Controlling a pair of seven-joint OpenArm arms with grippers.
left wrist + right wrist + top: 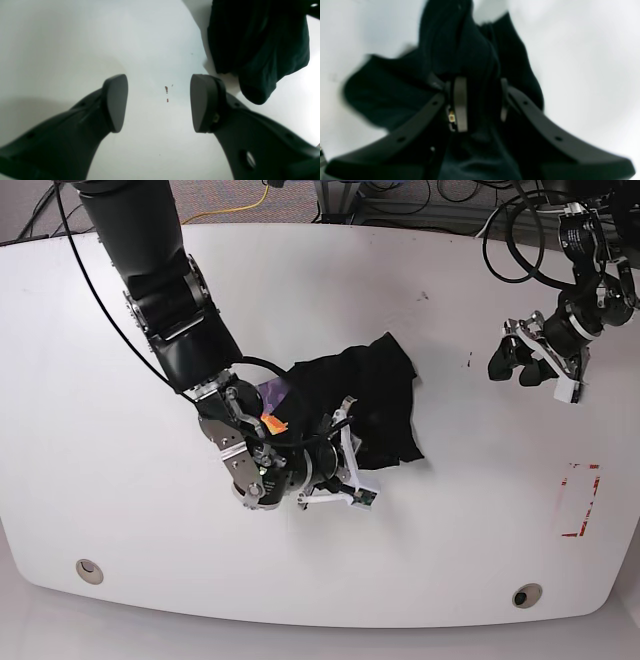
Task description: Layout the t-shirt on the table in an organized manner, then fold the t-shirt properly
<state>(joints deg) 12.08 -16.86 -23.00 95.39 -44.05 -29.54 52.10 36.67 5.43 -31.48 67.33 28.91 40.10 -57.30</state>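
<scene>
T-shirt [370,395]: bunched mid-bench [120,510].
Right claw [480,102]: narrowed around a fabric fold.
Left claw [158,102]: wide, empty, off to the right over bare bench.
Doing it well: lift slowly and shake out the layers.
Hidden: collar, sleeves and hem lost in crumple; right wrist view blurred.

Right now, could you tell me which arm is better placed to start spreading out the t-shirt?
The right gripper: its jaws already pinch the crumpled t-shirt. The left gripper hangs open over bare table, apart from the cloth.
</scene>
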